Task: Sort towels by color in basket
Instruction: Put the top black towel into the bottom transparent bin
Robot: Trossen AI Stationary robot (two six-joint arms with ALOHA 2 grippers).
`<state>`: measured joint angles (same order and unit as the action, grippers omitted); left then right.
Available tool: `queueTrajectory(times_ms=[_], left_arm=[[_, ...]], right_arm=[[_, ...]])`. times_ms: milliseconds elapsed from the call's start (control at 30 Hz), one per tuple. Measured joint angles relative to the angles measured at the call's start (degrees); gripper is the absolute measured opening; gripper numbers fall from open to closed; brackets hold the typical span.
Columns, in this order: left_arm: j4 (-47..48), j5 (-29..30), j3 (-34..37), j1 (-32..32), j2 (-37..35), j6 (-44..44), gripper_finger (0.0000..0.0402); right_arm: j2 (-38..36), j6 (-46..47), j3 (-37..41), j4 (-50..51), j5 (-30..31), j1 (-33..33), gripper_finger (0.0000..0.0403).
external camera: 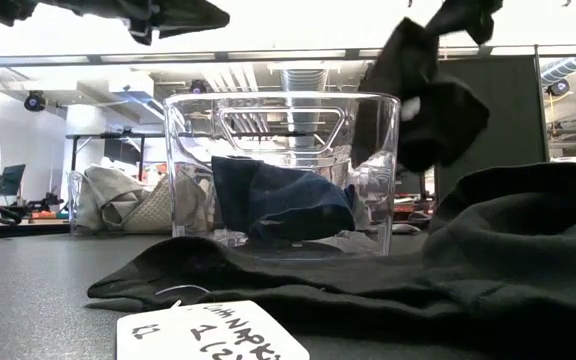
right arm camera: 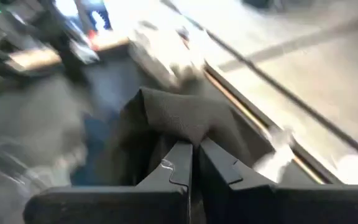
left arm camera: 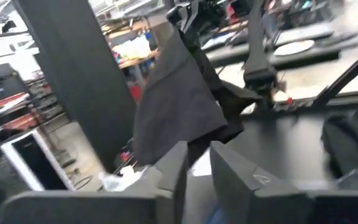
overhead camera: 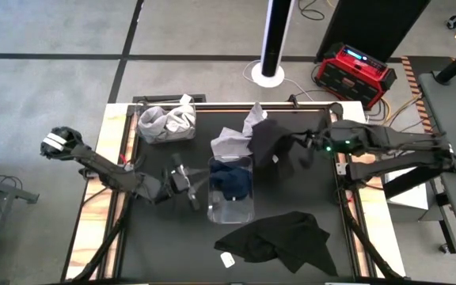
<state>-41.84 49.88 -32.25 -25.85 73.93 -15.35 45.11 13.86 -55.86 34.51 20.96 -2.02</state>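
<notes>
surface: black table top (overhead camera: 165, 245) on a light wood frame, grey floor around it; workshop room behind in the low view
bins: 2 clear plastic ones. centre bin (overhead camera: 231, 190) mid-table, corner bin (overhead camera: 167, 123) at the far left corner
navy towel (overhead camera: 232, 180): 1, bunched inside the centre bin, also seen through its wall in the low view (external camera: 278, 200)
grey/white towels (overhead camera: 169, 120): piled in the corner bin, looks like 2 but can't separate them in the heap
loose light towel (overhead camera: 236, 138): 1, on the table just behind the centre bin, beside the hanging black cloth
black towels: 2. flat black towel (overhead camera: 279, 241) spread on the near table, right of centre, with a white tag (overhead camera: 228, 259) at its near edge; held black towel (overhead camera: 279, 150) off the table, hanging up and right of the centre bin
right gripper (overhead camera: 301, 146): clamped on the held black towel, fabric pinched between the fingertips in the right wrist view (right arm camera: 188, 127); in the low view the cloth dangles above and just right of the bin rim (external camera: 423, 100)
left gripper (overhead camera: 187, 184): raised above the bin rim, just left of the centre bin wall, fingers slightly parted with nothing between them, pointing toward the hanging cloth (left arm camera: 179, 106)
towel count visible: about 6
</notes>
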Motion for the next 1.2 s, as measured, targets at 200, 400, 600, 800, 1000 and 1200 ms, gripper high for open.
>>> queueTrajectory(times_ms=[200, 400, 600, 800, 1000, 1200], left_arm=[[-3.95, -3.12, 0.0, 1.22, 0.0, -2.11, 0.0147], [-8.54, -2.17, 0.0, 1.22, 0.0, -7.67, 0.0209], [-11.09, -1.35, 0.0, 1.22, 0.0, -9.68, 0.0232], [-10.39, -4.97, 0.0, 1.24, -0.07, -9.58, 0.0233], [-8.64, -25.96, 0.0, 3.91, -0.06, -4.31, 0.0233], [-9.56, -27.75, 0.0, 7.54, -0.04, -1.75, 0.0233]], right_arm=[[1.02, -9.87, 0.04, -14.11, -3.06, 5.17, 0.0009], [4.17, -19.31, 0.04, -26.4, -12.51, 7.17, 0.0009], [6.89, -23.52, 0.04, -32.91, -25.0, 7.17, 0.0009], [10.61, -25.21, 0.04, -34.82, -37.21, 7.12, 0.0009], [15.45, -25.74, 0.04, -37.17, -54.81, 7.12, 0.0009], [18.59, -25.55, -1.22, -39.52, -61.49, 6.99, 0.0009]])
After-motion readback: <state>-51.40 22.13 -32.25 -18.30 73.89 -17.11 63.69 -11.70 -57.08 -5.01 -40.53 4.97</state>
